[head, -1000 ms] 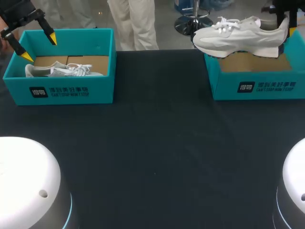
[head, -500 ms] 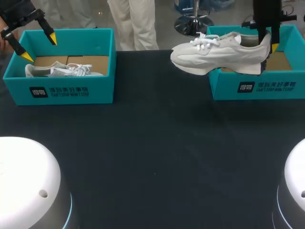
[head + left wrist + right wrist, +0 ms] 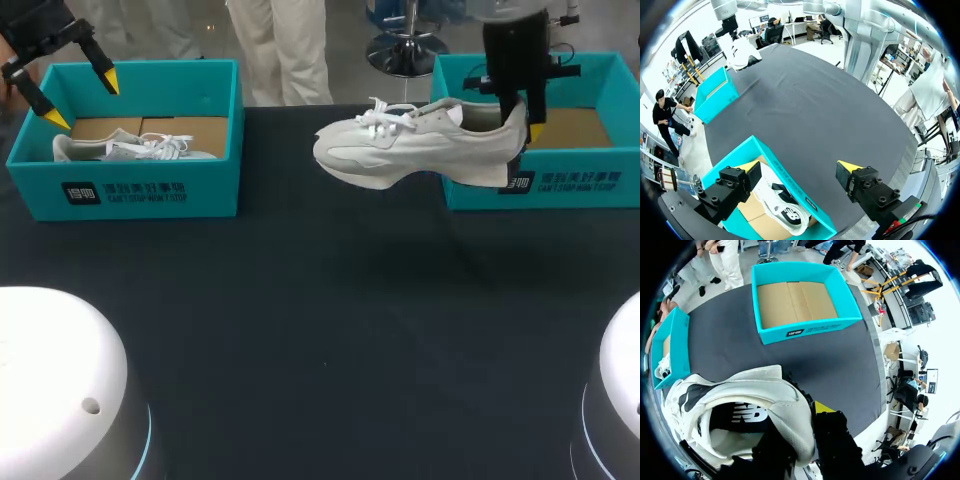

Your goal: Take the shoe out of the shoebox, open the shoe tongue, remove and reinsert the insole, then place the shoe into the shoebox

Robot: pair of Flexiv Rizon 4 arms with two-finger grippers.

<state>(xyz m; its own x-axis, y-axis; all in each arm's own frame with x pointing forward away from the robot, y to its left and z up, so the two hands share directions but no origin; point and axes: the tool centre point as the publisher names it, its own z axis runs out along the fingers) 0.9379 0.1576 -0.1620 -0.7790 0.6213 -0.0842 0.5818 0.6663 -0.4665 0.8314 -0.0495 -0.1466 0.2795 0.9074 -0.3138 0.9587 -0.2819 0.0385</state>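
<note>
A white sneaker (image 3: pixel 410 150) hangs in the air over the black table, just left of the empty right teal shoebox (image 3: pixel 560 185). My right gripper (image 3: pixel 522 125) is shut on its heel, toe pointing left. In the right wrist view the heel collar (image 3: pixel 765 405) sits between the fingers, one yellow tip (image 3: pixel 822 406) outside it, and the empty box (image 3: pixel 810 330) lies ahead. My left gripper (image 3: pixel 82 99) is open above the left teal shoebox (image 3: pixel 150 190), which holds a second white sneaker (image 3: pixel 130 148). The left wrist view shows that sneaker (image 3: pixel 782 202) under the open gripper (image 3: pixel 799 167).
Black table surface (image 3: pixel 320 330) stretches between the two boxes and toward the near edge. My arms' white bases (image 3: pixel 60 380) sit at both near corners. In the left wrist view the far box (image 3: pixel 715 95) and the carried shoe (image 3: pixel 742 52) show across the table.
My right arm has carried the sneaker out of the right box, leftward and a little down, over the table. The left arm has stayed put.
</note>
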